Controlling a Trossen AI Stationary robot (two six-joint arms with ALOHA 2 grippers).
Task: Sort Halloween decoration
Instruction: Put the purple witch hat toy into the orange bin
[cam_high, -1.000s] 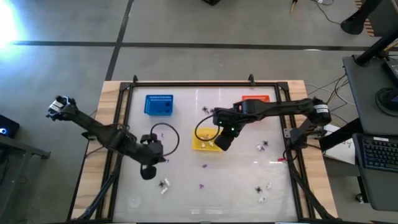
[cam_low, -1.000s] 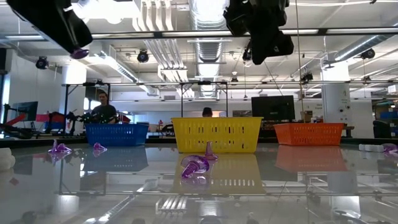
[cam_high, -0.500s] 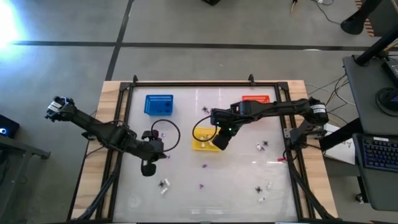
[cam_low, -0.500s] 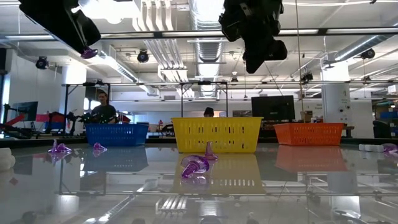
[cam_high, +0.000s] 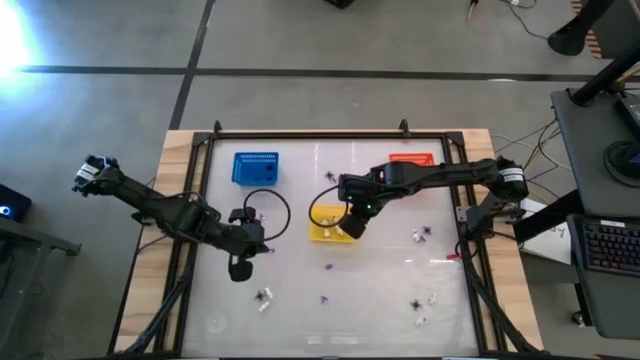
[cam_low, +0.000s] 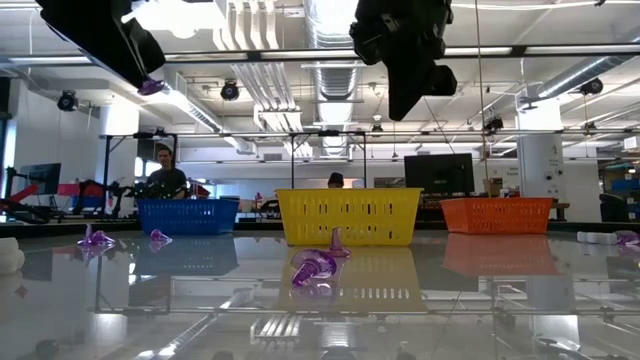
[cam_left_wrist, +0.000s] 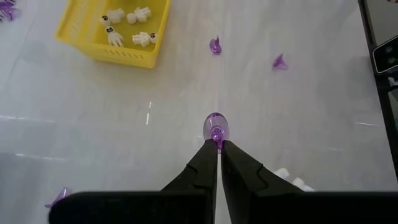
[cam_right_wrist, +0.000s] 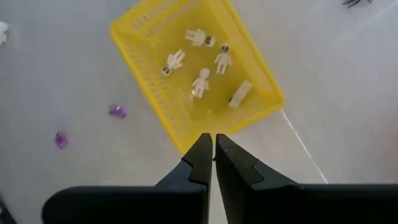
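My left gripper (cam_left_wrist: 217, 144) hangs above the table's left middle (cam_high: 238, 268) and is shut on a small purple decoration (cam_left_wrist: 216, 126), which also shows high up in the low view (cam_low: 151, 87). My right gripper (cam_right_wrist: 211, 144) is shut above the near edge of the yellow basket (cam_right_wrist: 158, 109), and nothing shows between its fingers. Several white figure decorations (cam_right_wrist: 200, 82) lie on the basket's floor. Loose purple decorations (cam_left_wrist: 215, 45) (cam_high: 330, 267), white ones (cam_high: 264, 298) and black ones (cam_high: 425, 233) lie flat on the table. My left gripper pinches the purple decoration's narrow end (cam_left_wrist: 217, 138) between its two fingertips. The fingers slant downward, and the rounded part sticks out beyond them. The decoration is lifted well clear of the table.
The blue basket (cam_high: 256, 167) stands at the far left, the orange basket (cam_high: 410, 158) at the far right and the yellow basket (cam_high: 325, 232) between them, nearer the middle. A black cable loop (cam_high: 268, 215) lies beside the left arm. A metal frame (cam_high: 200, 200) borders the table.
My right gripper has tipped, and its shut fingertips have moved slightly toward the table's far side over the yellow basket's near edge. It has stayed shut.
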